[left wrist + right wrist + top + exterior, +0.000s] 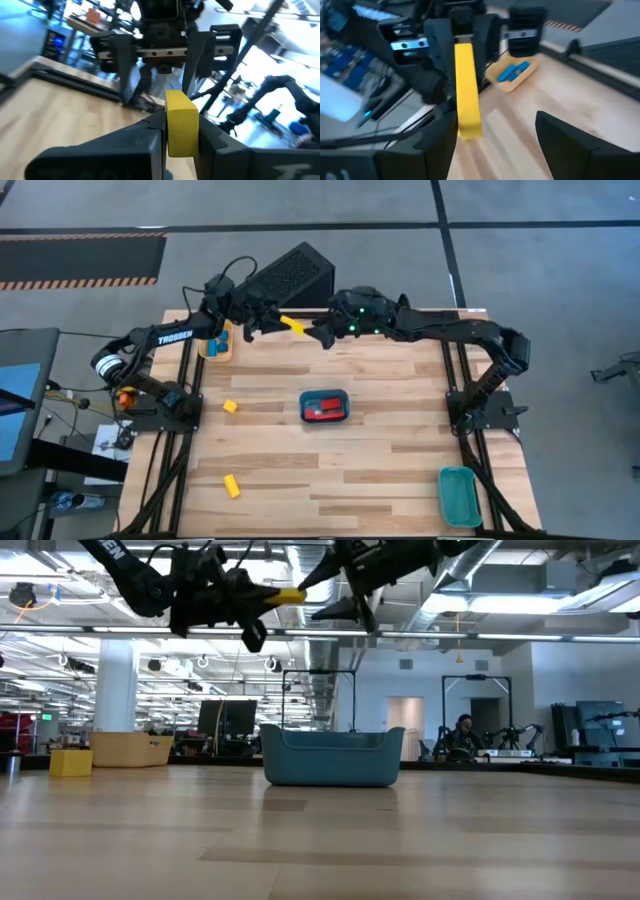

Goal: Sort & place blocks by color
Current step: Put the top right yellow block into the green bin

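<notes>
High view: both arms meet in the air over the table's far edge.
Left gripper is clamped on a yellow bar, held well above the wood. Right gripper faces it with fingers spread apart, one finger just beside the bar's end.

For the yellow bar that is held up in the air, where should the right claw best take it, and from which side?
Probably at its free end. The left claw is shut on one end of the yellow bar, and the other end points at the open right claw. Come in along the bar's length, opposite the left claw, and close on its two long flat faces.
</notes>
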